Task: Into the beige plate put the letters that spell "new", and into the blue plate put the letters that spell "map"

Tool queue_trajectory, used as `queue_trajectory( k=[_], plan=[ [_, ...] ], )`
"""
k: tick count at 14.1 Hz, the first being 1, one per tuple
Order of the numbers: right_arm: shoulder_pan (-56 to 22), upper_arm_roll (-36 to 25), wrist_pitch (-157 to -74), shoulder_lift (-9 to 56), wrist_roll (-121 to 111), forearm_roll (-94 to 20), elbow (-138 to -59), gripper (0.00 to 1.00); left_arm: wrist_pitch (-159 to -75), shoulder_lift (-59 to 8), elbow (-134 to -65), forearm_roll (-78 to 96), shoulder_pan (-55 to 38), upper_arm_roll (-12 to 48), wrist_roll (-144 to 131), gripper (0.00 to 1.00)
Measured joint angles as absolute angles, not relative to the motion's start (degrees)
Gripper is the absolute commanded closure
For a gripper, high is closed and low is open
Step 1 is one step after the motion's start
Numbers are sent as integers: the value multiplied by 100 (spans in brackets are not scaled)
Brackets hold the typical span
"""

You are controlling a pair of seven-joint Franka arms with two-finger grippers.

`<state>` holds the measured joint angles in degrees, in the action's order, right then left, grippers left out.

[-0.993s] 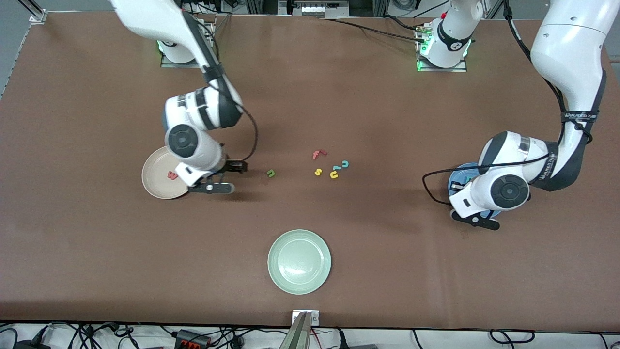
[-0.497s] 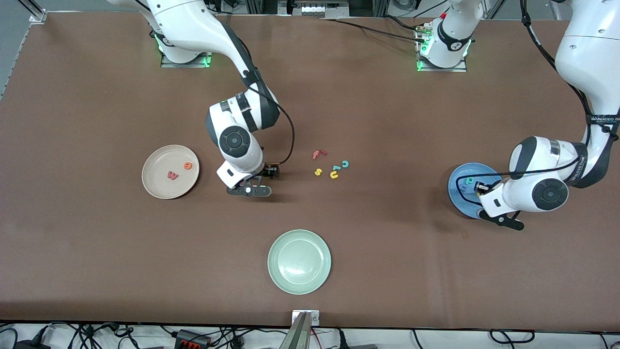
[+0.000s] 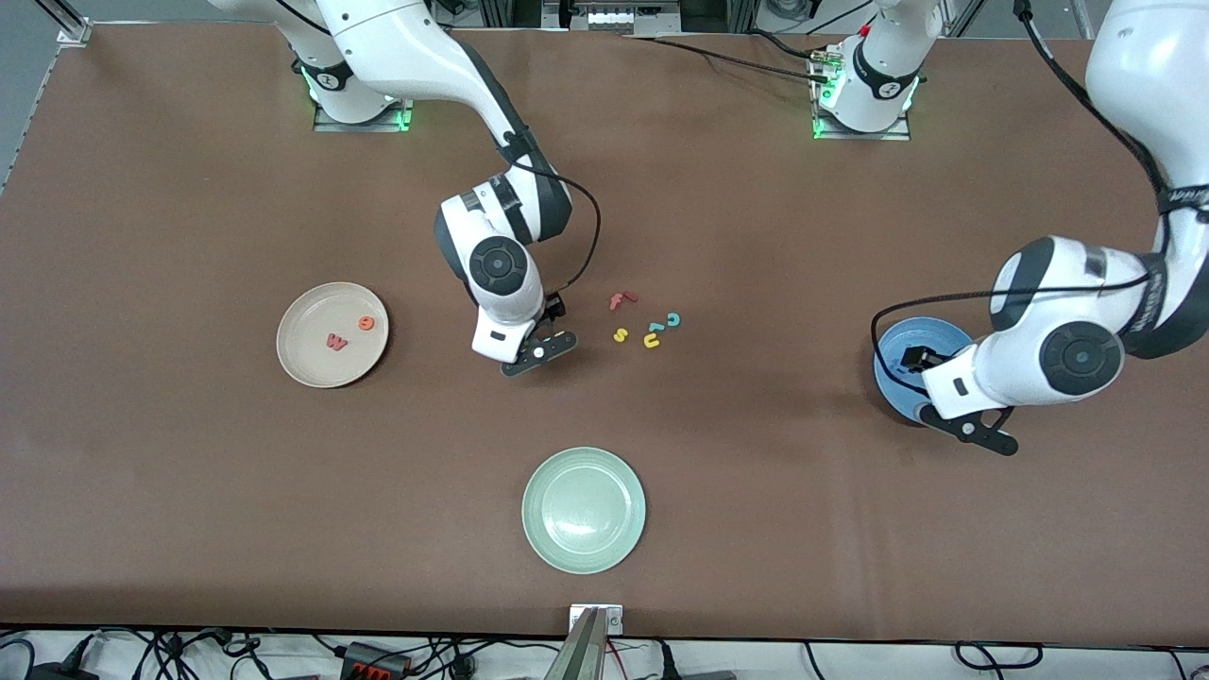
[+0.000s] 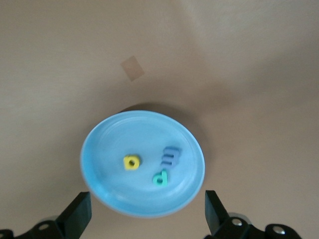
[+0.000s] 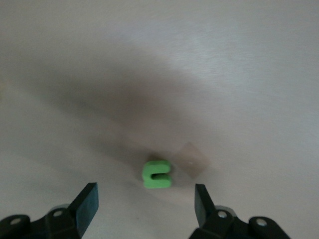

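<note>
The beige plate (image 3: 300, 364) holds the pinkish-red w (image 3: 335, 341) and the orange e (image 3: 365, 323). My right gripper (image 3: 539, 351) (image 5: 145, 200) hangs open just over the green n (image 5: 157, 175), which lies on the bare table between the fingers' line; the hand hides the n in the front view. At the left arm's end, the blue plate (image 3: 895, 346) (image 4: 97, 149) holds the yellow a (image 4: 131, 163), the blue m (image 4: 171, 158) and the teal p (image 4: 160, 178). My left gripper (image 3: 973, 433) (image 4: 146, 211) is open above that plate, empty.
Loose letters lie mid-table beside the right hand: a red f (image 3: 621, 300), a yellow s (image 3: 621, 334), a yellow u (image 3: 652, 341) and a teal c (image 3: 672, 319). A pale green plate (image 3: 584, 510) sits nearer the front camera.
The right arm swung from the beige plate, where the e now lies, to above the n. The left gripper opened over the blue plate, and that hand shifted slightly.
</note>
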<state>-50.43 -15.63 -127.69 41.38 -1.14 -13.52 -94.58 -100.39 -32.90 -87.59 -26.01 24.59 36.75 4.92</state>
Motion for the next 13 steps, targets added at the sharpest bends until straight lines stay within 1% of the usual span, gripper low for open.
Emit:
queue_trajectory(
  k=[2, 3, 4, 6, 7, 8, 10, 11, 12, 13],
  plan=[
    [-5125, -1563, -12913, 4230, -150, -1352, -9457, 16, -9436, -3069, -8353, -2384, 2458, 3795, 484, 0],
    [-5142, -1562, -13008, 4285, -161, -1352, -9457, 19, -9144, -2964, -8164, -2274, 2458, 3811, 484, 0],
    [-5153, -1563, -13068, 4335, -174, -1352, -9458, 19, -8906, -2874, -7988, -2195, 2458, 3817, 484, 0],
    [-5162, -1563, -13113, 4390, -205, -1352, -9456, 22, -8724, -2639, -7759, -1899, 2439, 3773, 482, 0],
    [-5164, -1566, -13113, 4385, -211, -1352, -9453, 26, -8719, -2464, -7705, -1596, 2324, 3535, 477, 0],
    [-5164, -1569, -13113, 4385, -215, -1352, -9453, 28, -8742, -2237, -7684, -1229, 2049, 3042, 477, 0],
    [-5165, -1572, -13112, 4380, -220, -1352, -9449, 42, -8755, -1746, -7734, -457, 1250, 1739, 482, 0],
    [-5165, -1573, -13112, 4374, -222, -1352, -9445, 52, -8789, -1493, -7849, -206, 839, 1126, 487, 0],
    [-5165, -1579, -13111, 4368, -222, -1352, -9443, 60, -8997, -1209, -8088, -93, 474, 605, 493, 0],
    [-5163, -1581, -13110, 4368, -222, -1352, -9442, 65, -9380, -920, -8447, -75, 275, 328, 494, 0]
  ],
)
